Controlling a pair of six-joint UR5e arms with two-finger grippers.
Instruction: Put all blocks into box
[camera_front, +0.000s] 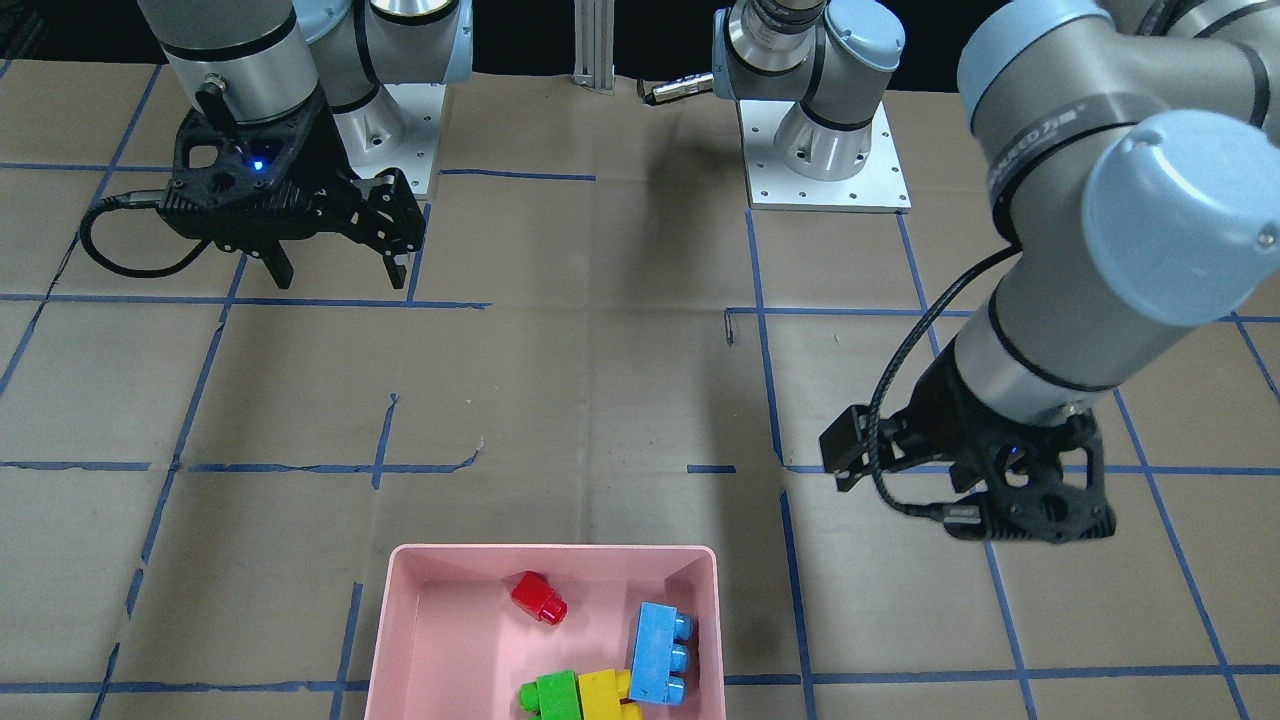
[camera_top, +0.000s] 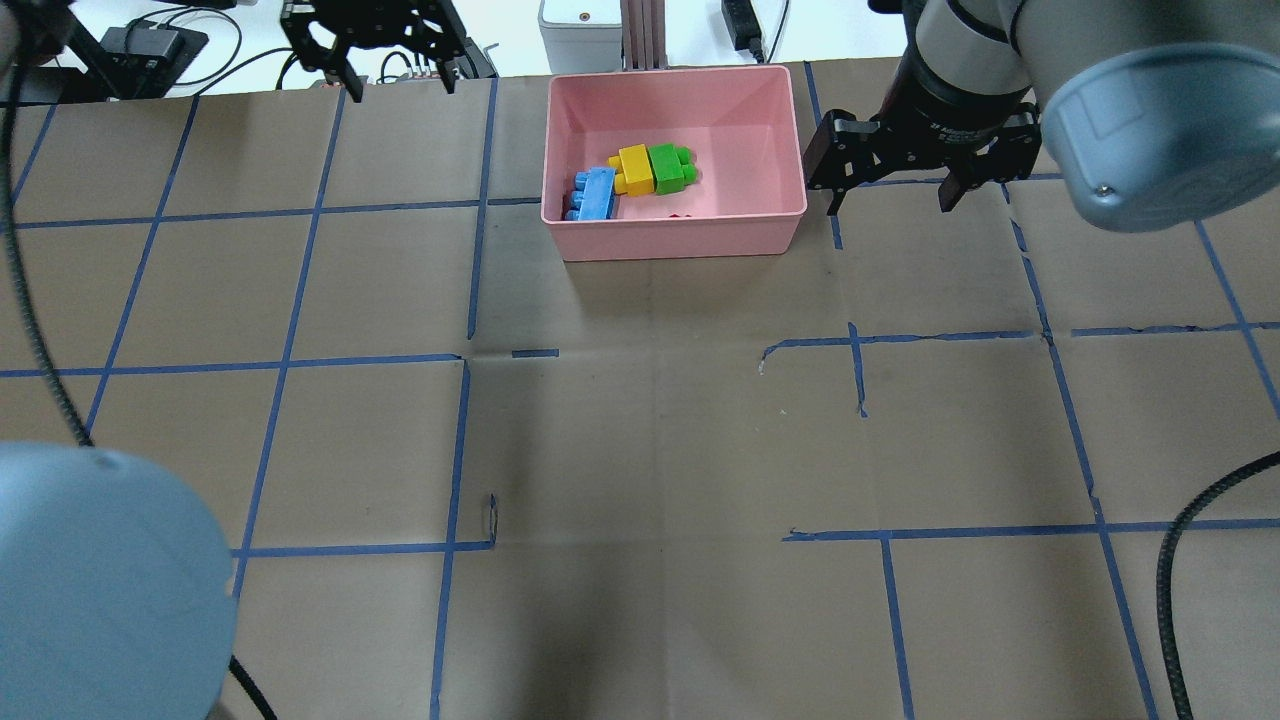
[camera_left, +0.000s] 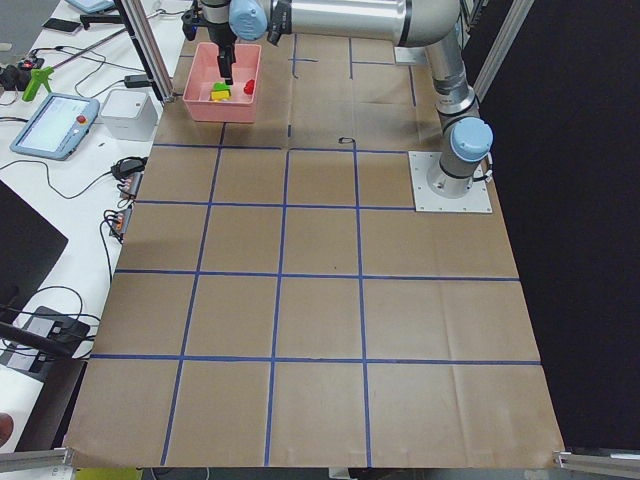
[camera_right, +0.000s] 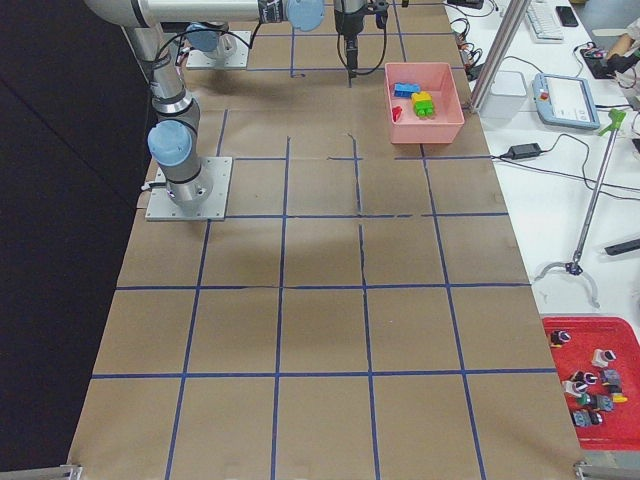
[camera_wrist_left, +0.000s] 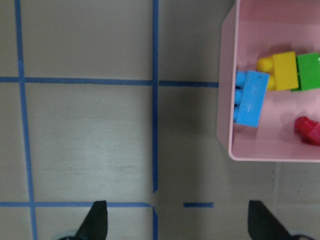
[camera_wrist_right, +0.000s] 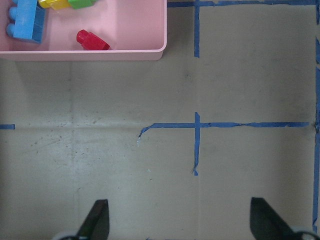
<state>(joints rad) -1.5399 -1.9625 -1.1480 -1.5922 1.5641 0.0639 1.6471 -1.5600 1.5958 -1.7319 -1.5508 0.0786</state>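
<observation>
The left gripper (camera_wrist_left: 177, 222) has its jaws spread wide with nothing between them, only bare paper below; it hangs just beside the box's short wall. The right gripper (camera_wrist_right: 177, 220) is likewise fully parted and empty, hovering back from the box's long wall, toward the robot bases. Near them sits the shallow rectangular pink plastic box (camera_front: 555, 549), and all four studded plastic toy blocks lie inside it: the red single-stud block (camera_front: 538, 597) on its side and apart from the rest, the long light blue three-stud block (camera_front: 660, 655) on its side with its studs facing a short wall, the yellow two-stud block (camera_front: 605, 693) touching it, and the green two-stud block (camera_front: 555, 695) pressed against the yellow one. The box rests on the brown paper-covered table (camera_front: 600, 400) marked with a grid of blue tape. By this layout the task looks finished. Were any block to be picked up again, it would likely be light, rigid and rather slick, so the flat side walls would offer a surer hold than the rounded studs.
</observation>
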